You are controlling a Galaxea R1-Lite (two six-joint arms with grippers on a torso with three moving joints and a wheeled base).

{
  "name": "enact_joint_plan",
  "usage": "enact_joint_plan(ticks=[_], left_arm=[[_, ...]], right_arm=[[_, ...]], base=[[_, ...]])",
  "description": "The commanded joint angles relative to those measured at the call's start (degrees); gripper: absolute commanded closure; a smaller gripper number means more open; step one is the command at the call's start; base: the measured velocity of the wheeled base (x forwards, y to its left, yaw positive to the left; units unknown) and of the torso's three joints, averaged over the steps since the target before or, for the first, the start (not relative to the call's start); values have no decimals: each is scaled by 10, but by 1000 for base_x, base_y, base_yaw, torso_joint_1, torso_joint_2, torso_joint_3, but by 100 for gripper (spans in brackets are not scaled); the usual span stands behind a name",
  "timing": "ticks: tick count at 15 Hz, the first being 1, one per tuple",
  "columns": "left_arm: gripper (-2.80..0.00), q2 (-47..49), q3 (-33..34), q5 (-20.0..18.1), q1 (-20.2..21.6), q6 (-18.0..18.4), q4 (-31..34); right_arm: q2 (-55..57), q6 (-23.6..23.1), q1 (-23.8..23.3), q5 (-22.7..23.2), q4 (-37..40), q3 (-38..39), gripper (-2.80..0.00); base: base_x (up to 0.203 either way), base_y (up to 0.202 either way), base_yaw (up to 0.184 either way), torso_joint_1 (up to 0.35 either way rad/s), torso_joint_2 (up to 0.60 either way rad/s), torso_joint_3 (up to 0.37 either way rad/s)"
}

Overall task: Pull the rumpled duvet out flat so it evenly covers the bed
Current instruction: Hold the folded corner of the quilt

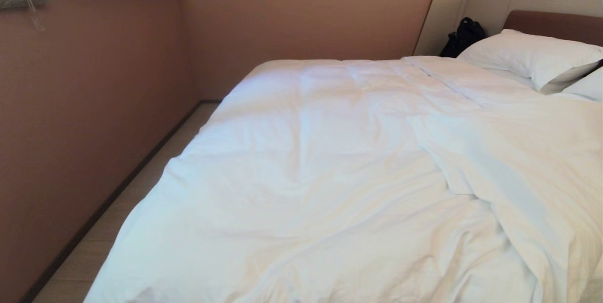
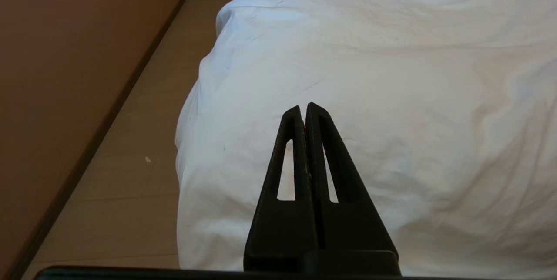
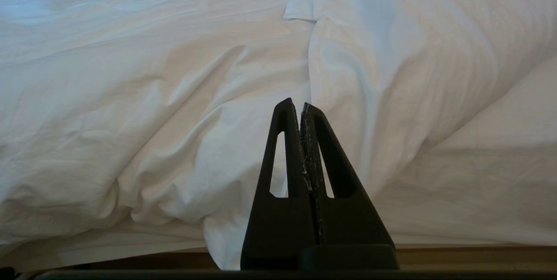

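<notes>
From the head camera I see the duvet [image 1: 330, 176] spread over the bed [image 1: 551, 22], its right part folded back on itself; neither arm shows. My left wrist view adds the left gripper [image 2: 304, 108], clenched empty above the duvet's corner by the floor [image 2: 126, 140]. Right wrist: right gripper [image 3: 295, 105] clenched empty before the fold.

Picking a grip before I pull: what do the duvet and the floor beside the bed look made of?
Duvet: soft matte white woven fabric, probably cotton, over puffy filling; it creases and billows. Floor: pale wood-look boards, smooth; faint plank seams show, laminate or wood unclear.
</notes>
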Motion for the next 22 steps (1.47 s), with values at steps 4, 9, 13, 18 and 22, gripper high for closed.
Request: enact_joint_plan(ticks=[4,9,13,18,22], left_arm=[[0,0,0,-1,0,0,0],[0,0,0,0,0,1,0],[0,0,0,2,0,1,0],[0,0,1,1,0,0,0],[0,0,0,1,0,0,0]], right_arm=[[1,0,0,0,0,0,0],[1,0,0,0,0,0,0],[1,0,0,0,0,0,0],[1,0,0,0,0,0,0],[1,0,0,0,0,0,0]], base=[[0,0,0,0,0,0],[0,0,0,0,0,0],[-30,0,0,4,1,1],[-192,0,2,1,3,3],[-74,0,0,-1,0,1]])
